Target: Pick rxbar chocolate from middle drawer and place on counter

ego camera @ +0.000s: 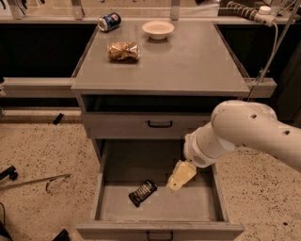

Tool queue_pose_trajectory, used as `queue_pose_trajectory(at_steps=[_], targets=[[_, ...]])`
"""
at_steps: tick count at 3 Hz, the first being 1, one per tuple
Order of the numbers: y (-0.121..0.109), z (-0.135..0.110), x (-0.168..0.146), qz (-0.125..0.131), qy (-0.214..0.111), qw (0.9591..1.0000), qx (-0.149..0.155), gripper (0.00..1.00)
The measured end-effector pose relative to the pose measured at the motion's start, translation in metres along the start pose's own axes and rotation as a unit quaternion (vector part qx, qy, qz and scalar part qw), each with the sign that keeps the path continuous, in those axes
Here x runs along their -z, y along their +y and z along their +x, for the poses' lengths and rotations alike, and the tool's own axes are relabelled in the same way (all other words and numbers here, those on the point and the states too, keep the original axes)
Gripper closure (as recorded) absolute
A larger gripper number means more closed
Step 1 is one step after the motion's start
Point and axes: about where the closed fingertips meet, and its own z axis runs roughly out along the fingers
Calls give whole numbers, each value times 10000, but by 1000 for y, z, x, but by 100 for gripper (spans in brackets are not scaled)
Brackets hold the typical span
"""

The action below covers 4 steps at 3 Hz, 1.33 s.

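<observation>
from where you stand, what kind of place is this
Probably a robot test lab or workshop, not a home: a grey metal drawer cabinet on speckled floor, a power strip behind. The gripper hangs in the open middle drawer, beside the rxbar chocolate.

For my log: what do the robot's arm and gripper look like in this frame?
The arm is a thick, rounded off-white shell with a few small dark dots along it. No cables or lettering show. The gripper, over the open middle drawer, is a yellowish-cream, tapered piece, narrower than the arm.
</observation>
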Motion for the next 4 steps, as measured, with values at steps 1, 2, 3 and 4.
queue_pose_trajectory(at_steps=[1, 2, 3, 4], targets=[[-6, -2, -61, -10, -181, 9998, -105, 0], [-18, -1, -135, 36, -421, 9988, -244, 0], [-32, 1, -203, 108, -640, 9971, -407, 0], [-32, 8, -255, 82, -751, 9957, -540, 0]])
